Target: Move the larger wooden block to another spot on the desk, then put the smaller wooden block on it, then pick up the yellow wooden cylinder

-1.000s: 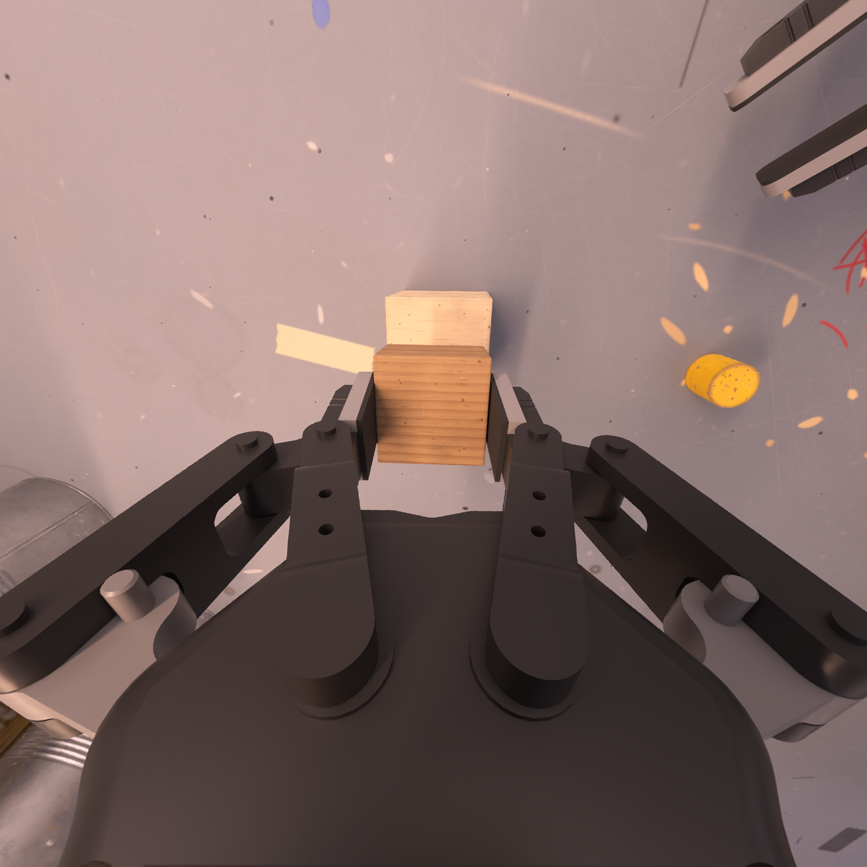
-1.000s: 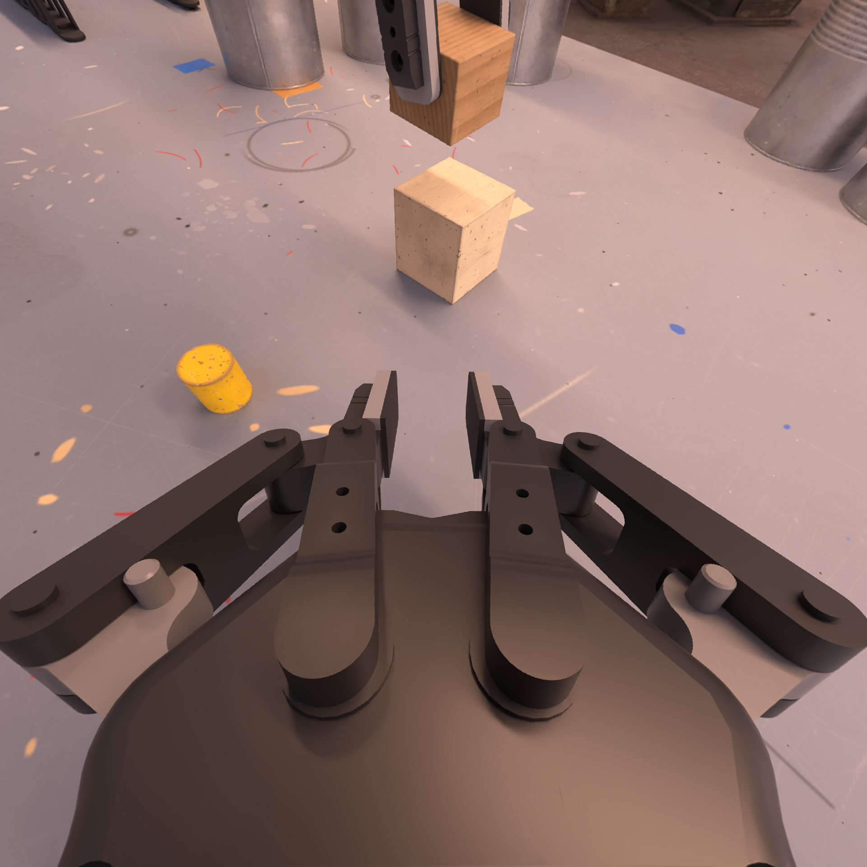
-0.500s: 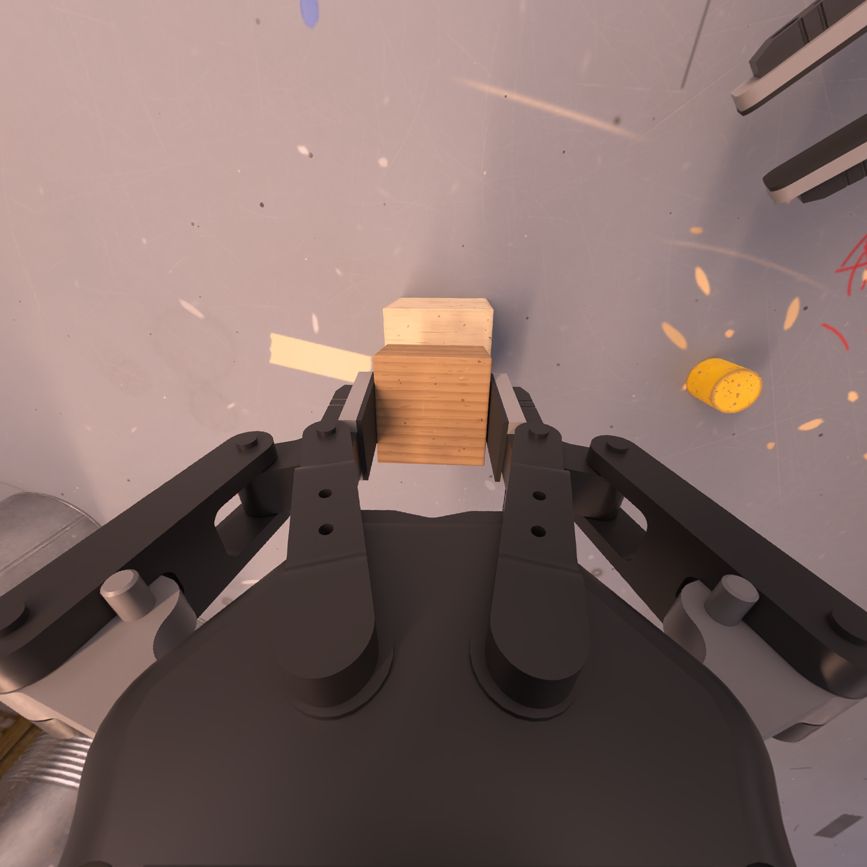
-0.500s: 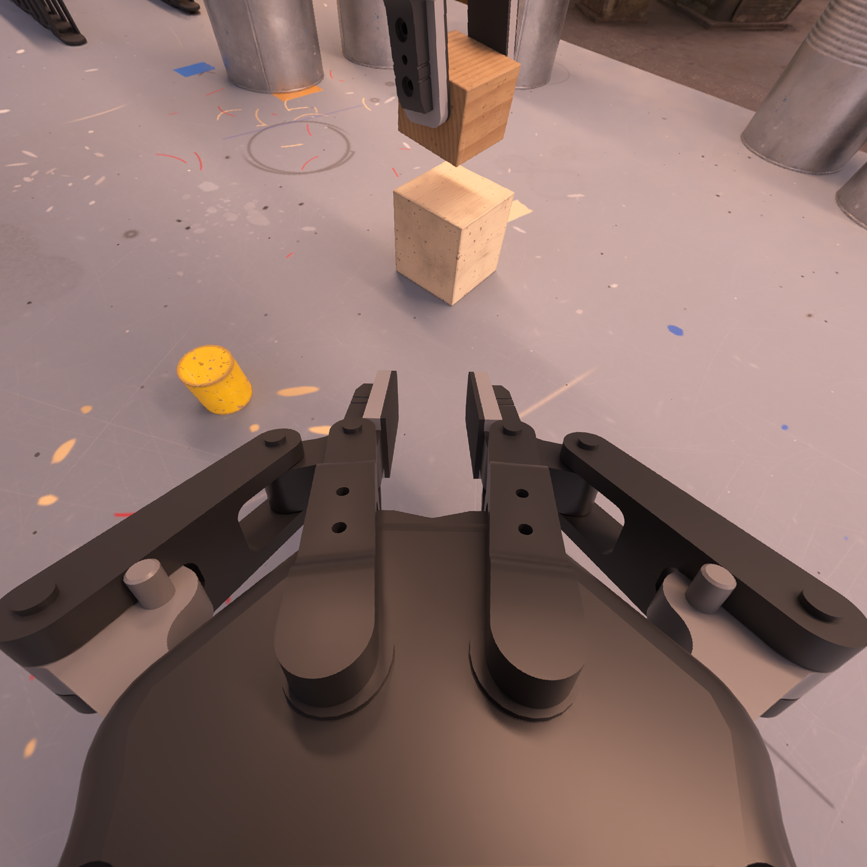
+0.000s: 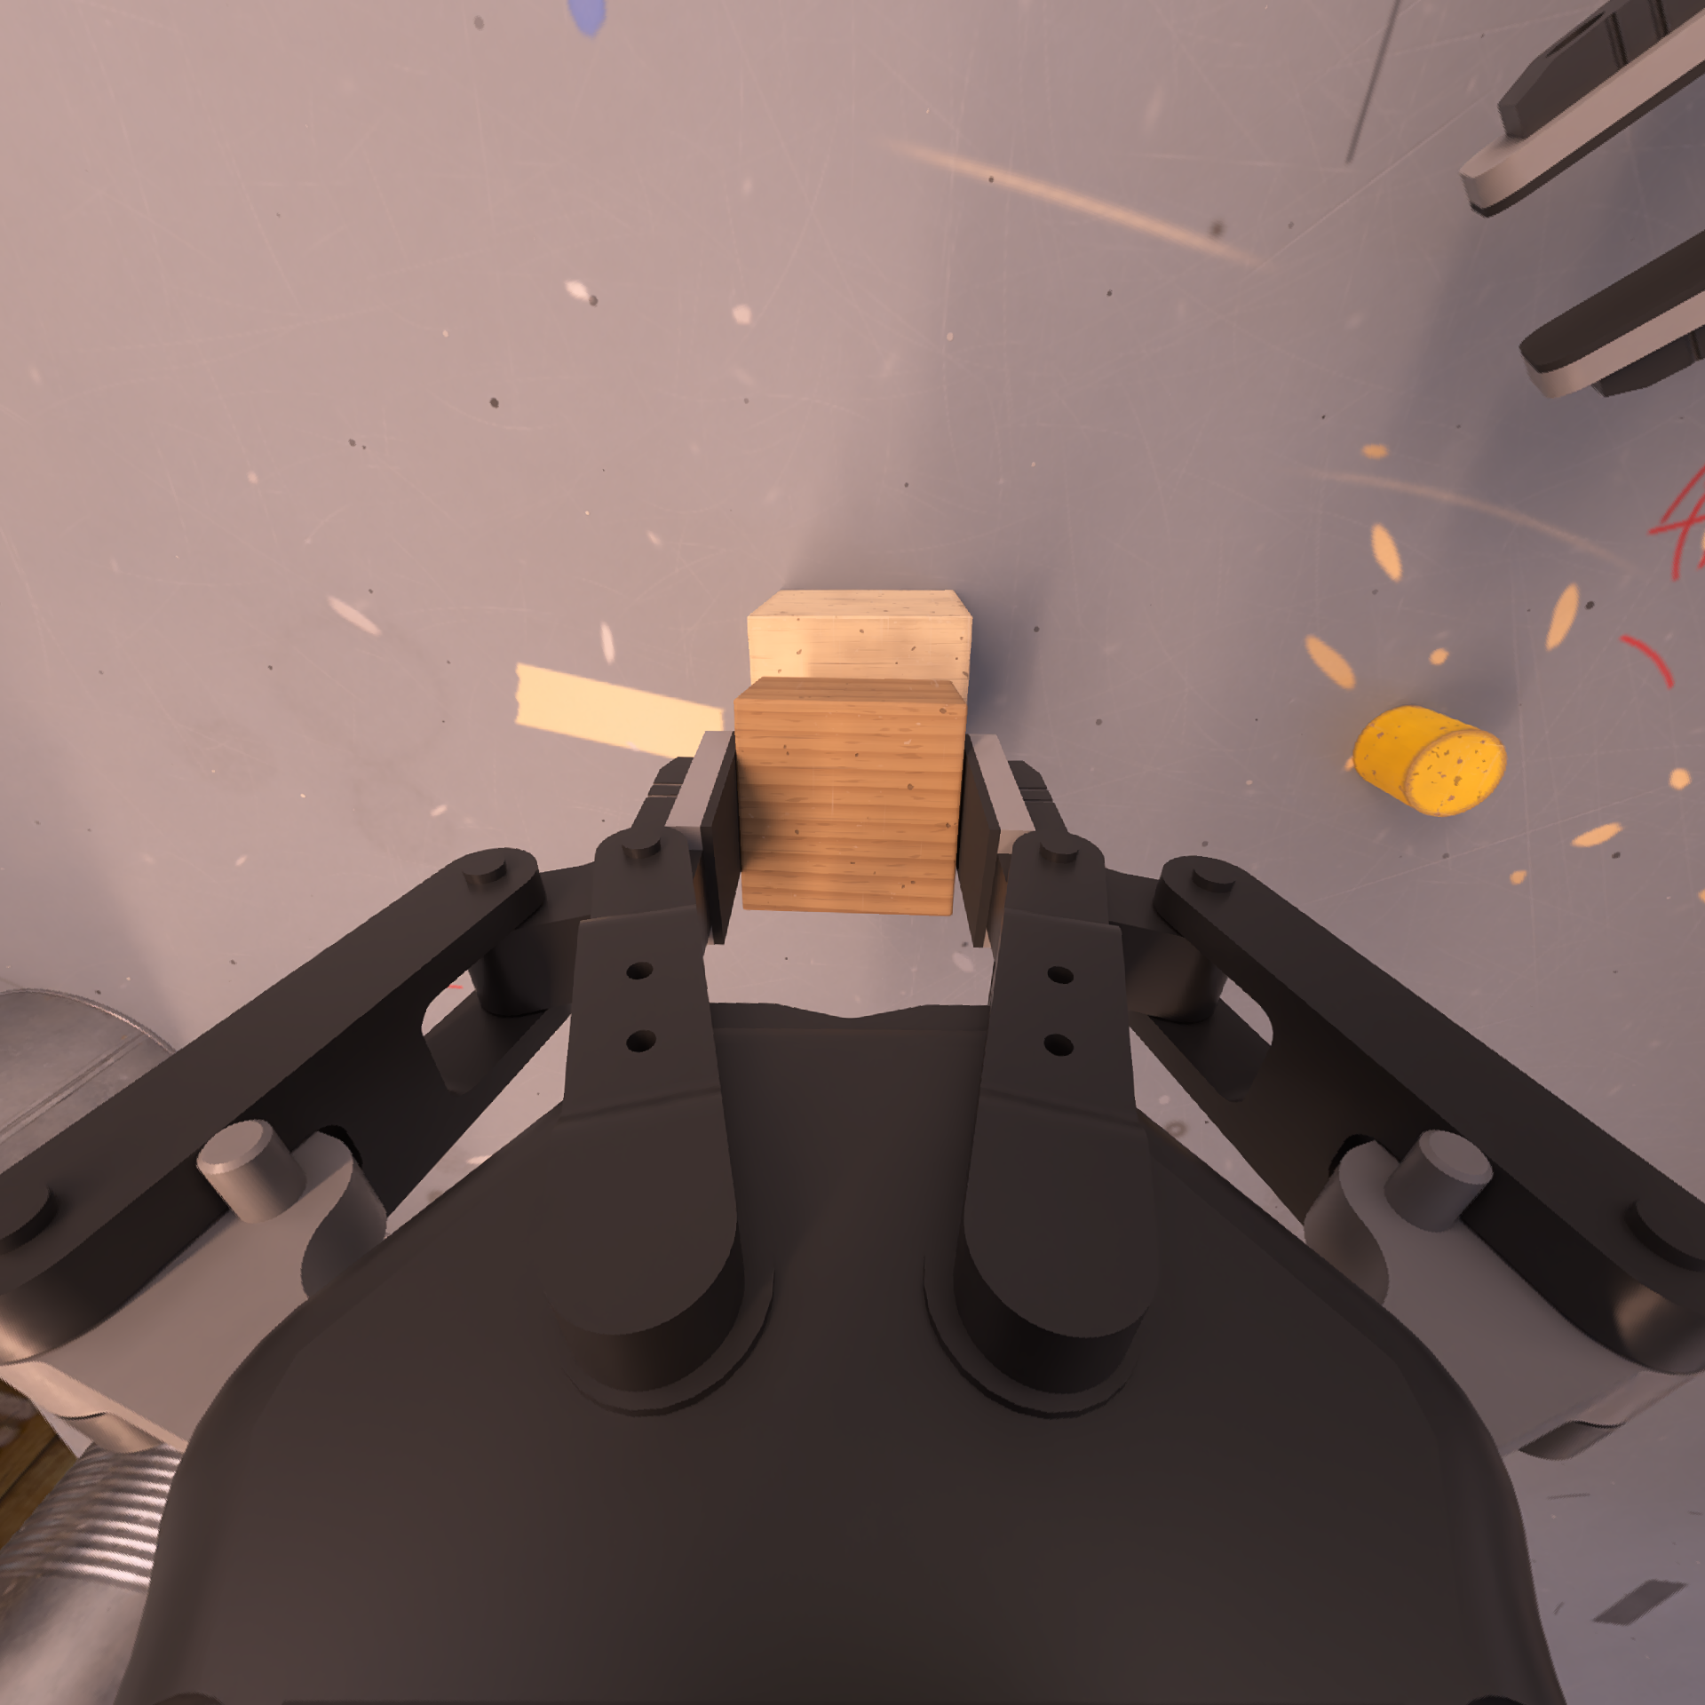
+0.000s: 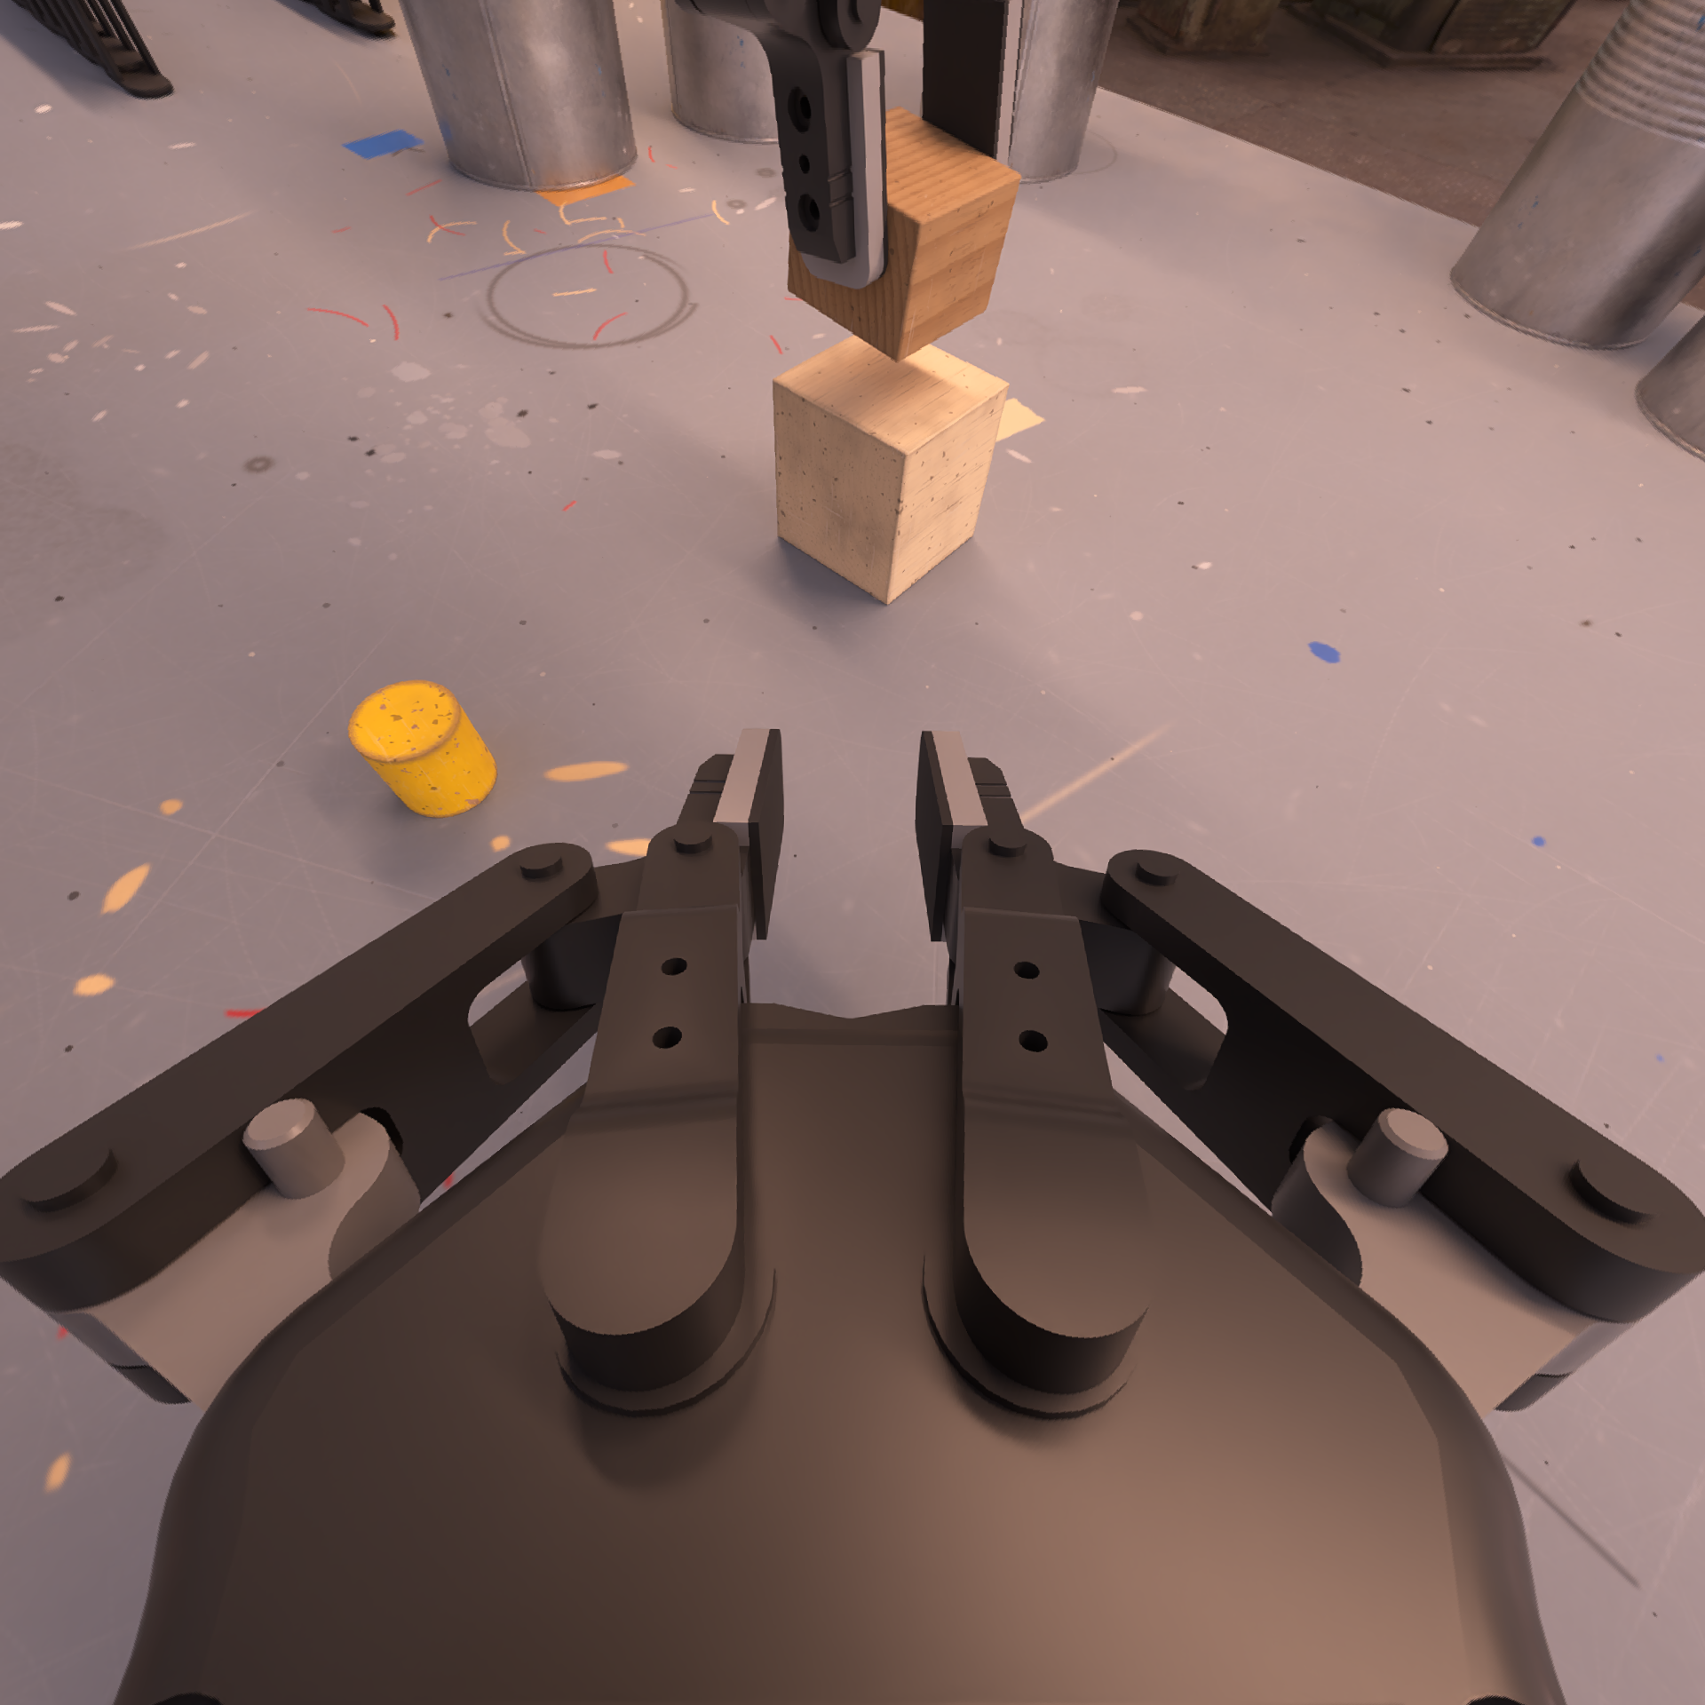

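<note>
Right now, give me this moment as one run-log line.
left gripper: shut on darker block | just above pale block, contact unclear | right gripper: open, empty | yellow cylinder: on desk, untouched

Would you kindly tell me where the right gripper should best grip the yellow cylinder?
Probably across its curved side, coming from above. The yellow cylinder stands upright and alone on the desk, so the right gripper, whose jaws stand open, could straddle it.
</note>
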Motion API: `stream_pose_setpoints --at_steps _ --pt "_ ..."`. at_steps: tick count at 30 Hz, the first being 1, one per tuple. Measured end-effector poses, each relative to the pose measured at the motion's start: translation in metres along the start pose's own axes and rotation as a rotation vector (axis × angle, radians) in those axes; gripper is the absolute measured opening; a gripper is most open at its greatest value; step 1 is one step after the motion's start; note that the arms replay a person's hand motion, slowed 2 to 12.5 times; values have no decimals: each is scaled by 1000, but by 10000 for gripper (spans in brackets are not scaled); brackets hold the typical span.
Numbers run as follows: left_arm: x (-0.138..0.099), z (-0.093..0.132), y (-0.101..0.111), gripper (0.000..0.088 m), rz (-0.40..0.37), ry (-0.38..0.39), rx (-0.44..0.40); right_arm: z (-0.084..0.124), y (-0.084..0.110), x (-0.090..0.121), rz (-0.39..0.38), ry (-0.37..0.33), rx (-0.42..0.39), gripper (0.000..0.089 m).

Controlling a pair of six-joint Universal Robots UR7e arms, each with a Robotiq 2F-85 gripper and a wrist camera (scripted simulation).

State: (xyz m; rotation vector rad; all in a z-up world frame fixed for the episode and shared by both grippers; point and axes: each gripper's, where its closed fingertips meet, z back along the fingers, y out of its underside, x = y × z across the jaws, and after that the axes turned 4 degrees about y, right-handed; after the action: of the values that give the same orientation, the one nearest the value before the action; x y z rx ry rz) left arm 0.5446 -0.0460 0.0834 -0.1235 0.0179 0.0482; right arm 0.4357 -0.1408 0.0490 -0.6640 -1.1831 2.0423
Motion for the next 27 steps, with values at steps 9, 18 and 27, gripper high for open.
stream_pose_setpoints --at_steps 9,18,27 --pt "1 -4 1 398 1 8 10 0 0 0 0 0 -2 265" --pt "1 -7 3 398 3 13 17 0 0 0 1 0 -3 261" --pt "2 -10 3 398 0 13 17 0 0 0 1 0 -2 259"
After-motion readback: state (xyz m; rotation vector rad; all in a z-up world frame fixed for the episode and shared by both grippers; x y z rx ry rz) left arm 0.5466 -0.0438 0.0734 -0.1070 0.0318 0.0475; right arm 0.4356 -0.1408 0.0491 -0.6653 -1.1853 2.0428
